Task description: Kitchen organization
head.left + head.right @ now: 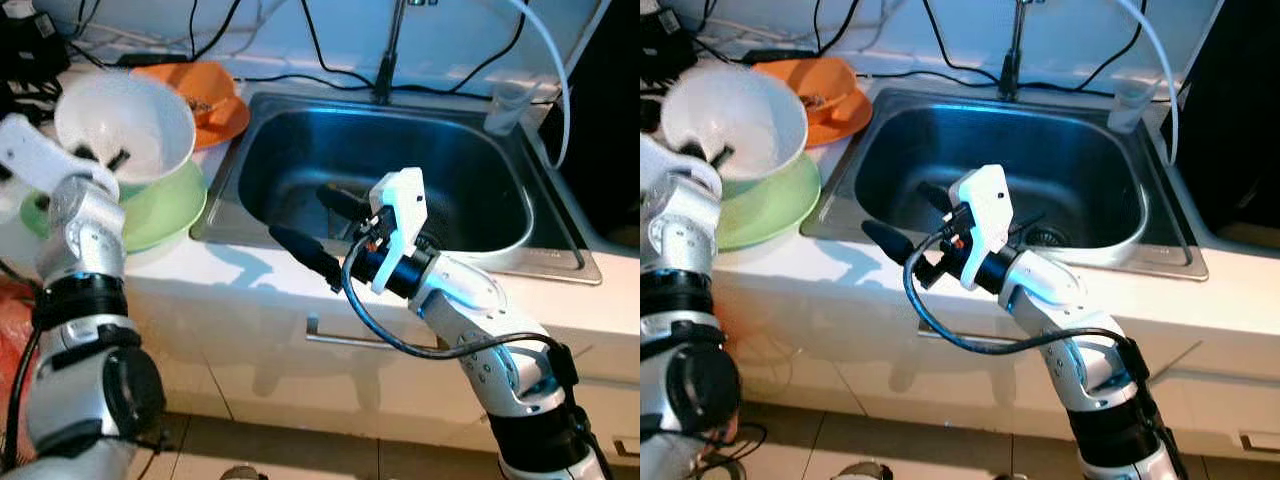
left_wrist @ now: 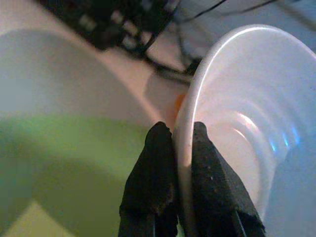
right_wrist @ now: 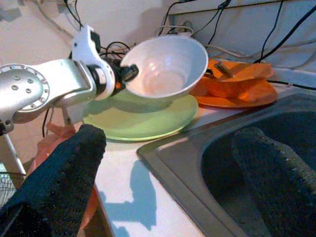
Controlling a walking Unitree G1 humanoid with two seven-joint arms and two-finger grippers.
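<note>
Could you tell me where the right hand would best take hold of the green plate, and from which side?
Probably by the green plate's thin rim nearest the sink, coming in low from the sink side. The plate lies flat on the counter, and the white bowl, pinched in the left hand, hangs over its middle. The right hand is open above the sink's front edge.

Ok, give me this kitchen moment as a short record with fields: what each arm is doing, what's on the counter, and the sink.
left gripper: fingers pinch the rim of the white bowl, held tilted above the green plate
right gripper: fingers spread open, holding nothing, at the sink's front-left edge
counter: green plate beside the sink; orange plate behind it with something small lying in it
sink: steel basin, a clear cup at its back right corner
cables: black cables run along the back wall
</note>
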